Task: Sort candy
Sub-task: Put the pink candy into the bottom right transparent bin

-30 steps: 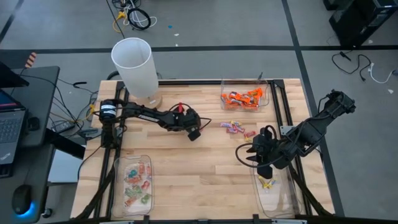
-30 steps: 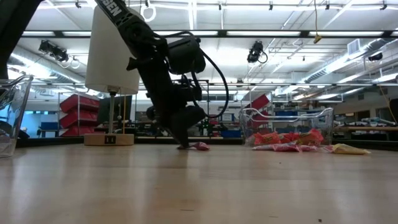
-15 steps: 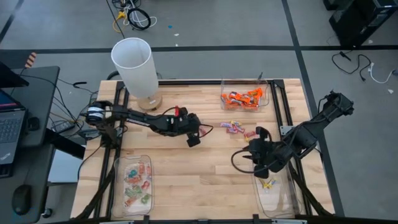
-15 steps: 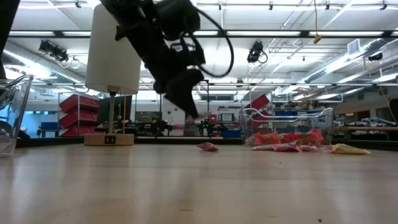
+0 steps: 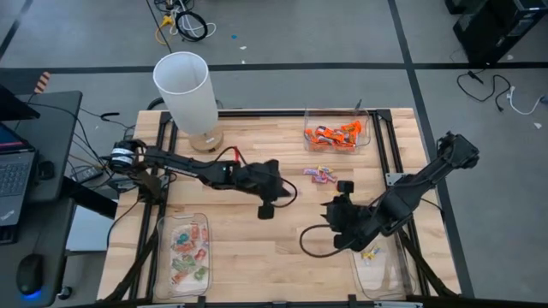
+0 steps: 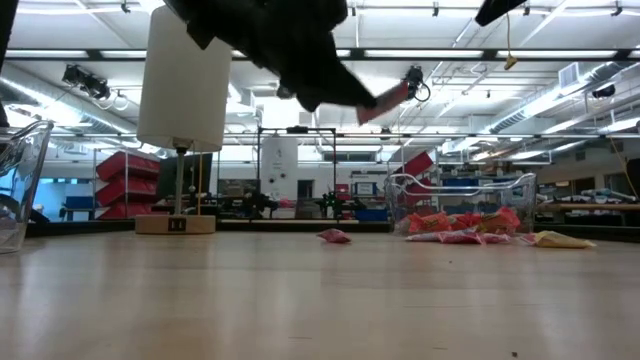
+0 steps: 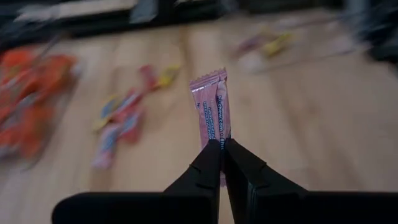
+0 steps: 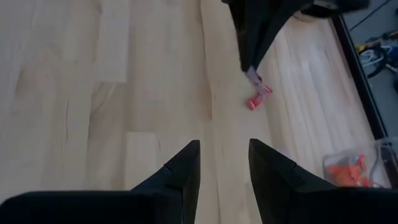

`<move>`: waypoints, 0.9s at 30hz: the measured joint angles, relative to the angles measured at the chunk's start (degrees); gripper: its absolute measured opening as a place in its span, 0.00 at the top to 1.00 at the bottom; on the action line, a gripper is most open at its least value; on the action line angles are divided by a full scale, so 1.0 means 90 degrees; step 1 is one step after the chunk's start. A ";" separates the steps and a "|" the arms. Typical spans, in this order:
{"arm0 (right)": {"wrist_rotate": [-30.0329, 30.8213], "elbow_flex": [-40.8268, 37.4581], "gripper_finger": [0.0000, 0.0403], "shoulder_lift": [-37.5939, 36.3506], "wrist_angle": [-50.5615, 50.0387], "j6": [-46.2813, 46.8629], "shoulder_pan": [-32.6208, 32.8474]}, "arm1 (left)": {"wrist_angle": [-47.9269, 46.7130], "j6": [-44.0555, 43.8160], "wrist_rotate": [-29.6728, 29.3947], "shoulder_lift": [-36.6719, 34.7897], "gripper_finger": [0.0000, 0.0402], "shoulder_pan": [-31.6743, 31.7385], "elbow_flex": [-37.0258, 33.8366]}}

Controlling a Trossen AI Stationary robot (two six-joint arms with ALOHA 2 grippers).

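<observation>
My left gripper (image 5: 266,208) hangs over the middle of the table, raised well above it, and is shut on a pink wrapped candy (image 7: 211,102); the low view shows that candy (image 6: 386,97) high in the air. My right gripper (image 5: 336,224) hovers to the right of it, open (image 8: 221,163) and touching nothing. Loose candies (image 5: 321,174) lie on the wood toward the far right. One pink candy (image 6: 333,236) rests flat on the table. My left gripper pinches the pink candy by one end of its wrapper (image 7: 215,138) between its two fingers (image 7: 205,168). The rest of the wrapper sticks out past the fingertips. The candy is lifted clear of the table.
A clear tray of orange candies (image 5: 336,134) stands at the far right, a tray of pale green-and-pink ones (image 5: 187,252) at the near left, and a tray with a yellow candy (image 5: 370,254) at the near right. A tall white cylinder (image 5: 184,90) stands at the far left.
My left gripper has risen from the table top with the pink candy in its shut fingers and moved toward the near edge. My right gripper has moved from over the near-right tray toward the table's left.
</observation>
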 joint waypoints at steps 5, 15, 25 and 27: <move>0.0010 -0.0002 0.70 0.0167 0.0497 -0.0434 -0.0083 | 0.0635 0.0048 0.0969 0.0000 0.95 -0.0021 0.0003; 0.0010 -0.0002 0.70 0.0252 0.1155 -0.0969 -0.0411 | 0.1199 0.0371 0.1464 0.0005 0.95 -0.0170 0.0005; -0.0355 -0.0002 0.70 0.0252 0.1796 -0.1665 -0.0605 | 0.1435 0.0379 0.1475 0.0010 0.95 -0.0201 0.0008; -0.0469 -0.0002 0.70 0.0252 0.1855 -0.1691 -0.0648 | 0.1563 0.0379 0.1567 0.0010 0.95 -0.0201 0.0008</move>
